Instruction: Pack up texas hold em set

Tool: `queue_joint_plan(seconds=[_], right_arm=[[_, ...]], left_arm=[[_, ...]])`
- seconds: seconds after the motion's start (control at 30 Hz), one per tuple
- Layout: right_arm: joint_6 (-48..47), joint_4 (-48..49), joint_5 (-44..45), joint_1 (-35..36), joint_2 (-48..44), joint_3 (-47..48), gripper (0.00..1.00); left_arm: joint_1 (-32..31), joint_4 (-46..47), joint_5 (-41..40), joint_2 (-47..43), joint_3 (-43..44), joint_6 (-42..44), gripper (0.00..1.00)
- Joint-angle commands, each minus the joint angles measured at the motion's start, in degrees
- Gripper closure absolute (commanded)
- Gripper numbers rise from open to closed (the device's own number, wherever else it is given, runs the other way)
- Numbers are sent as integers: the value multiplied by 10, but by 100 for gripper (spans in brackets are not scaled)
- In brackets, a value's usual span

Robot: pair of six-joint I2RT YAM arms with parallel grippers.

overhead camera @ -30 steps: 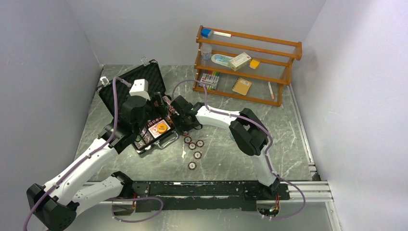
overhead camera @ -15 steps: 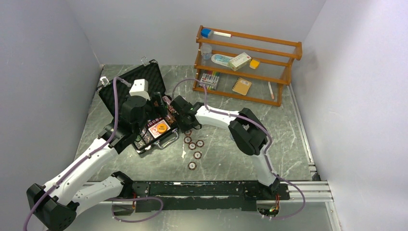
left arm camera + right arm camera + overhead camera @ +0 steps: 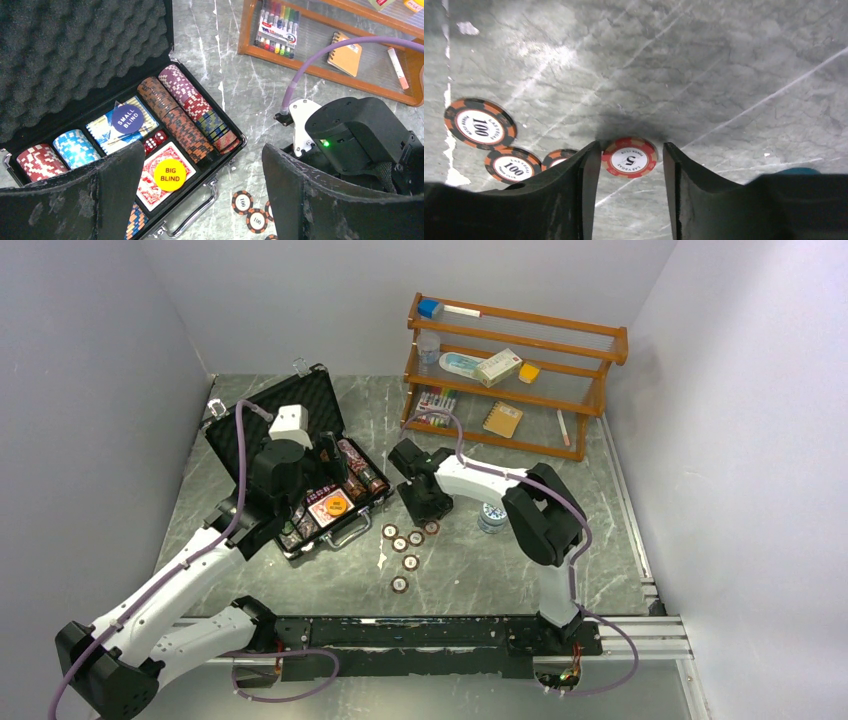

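Note:
The black case (image 3: 352, 523) lies open at the left, foam lid (image 3: 280, 405) up. In the left wrist view it holds rows of red-brown chips (image 3: 172, 120), blue-white chips (image 3: 75, 147), and a red-backed deck (image 3: 150, 190) with a yellow BIG BLIND disc (image 3: 170, 175) on it. My left gripper (image 3: 305, 485) hovers over the case, wide open and empty (image 3: 202, 200). My right gripper (image 3: 425, 508) is low over the table, right of the case. It is open (image 3: 631, 148), with its fingers either side of a red "5" chip (image 3: 629, 157). Several loose "100" chips (image 3: 400, 543) lie beside it.
A small blue-white round tin (image 3: 491, 517) stands on the table right of the right gripper. The wooden shelf (image 3: 515, 370) at the back right holds markers (image 3: 437, 403), a notebook (image 3: 502, 420) and boxes. Grey walls close in on the left, back and right.
My right gripper has left the case's right edge and moved right, over the red chip. The blue-white tin has come into view. The left arm has not moved.

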Motion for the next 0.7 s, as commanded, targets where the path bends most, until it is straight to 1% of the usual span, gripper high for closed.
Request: queue_joint_plan(seconds=[0.0,0.07,0.13,0.27,0.43,0.5,0.67], right_arm=[[-10,-64,-19,-3,7,-12,44],[-10,-66,-27,-5,13,-12,41],[-10,-69,-39,-6,18,-11,42],[-6,-63,-69,-16,45,-15,47],[3,-51,-59,-22,68,-10,51],[9,-46,-46,-25,75,-7,50],[24,-39,-17,-29,93,8,45]], left_arm=[[-2,14,-8,-9,-11,6,9],[-1,15,-8,-10,-13,6,9],[-2,16,-9,-13,-17,6,9],[-1,14,-12,-17,-17,9,9],[-2,17,-9,-18,-18,11,9],[-1,17,-9,-17,-17,10,9],[-1,19,-9,-15,-18,10,9]])
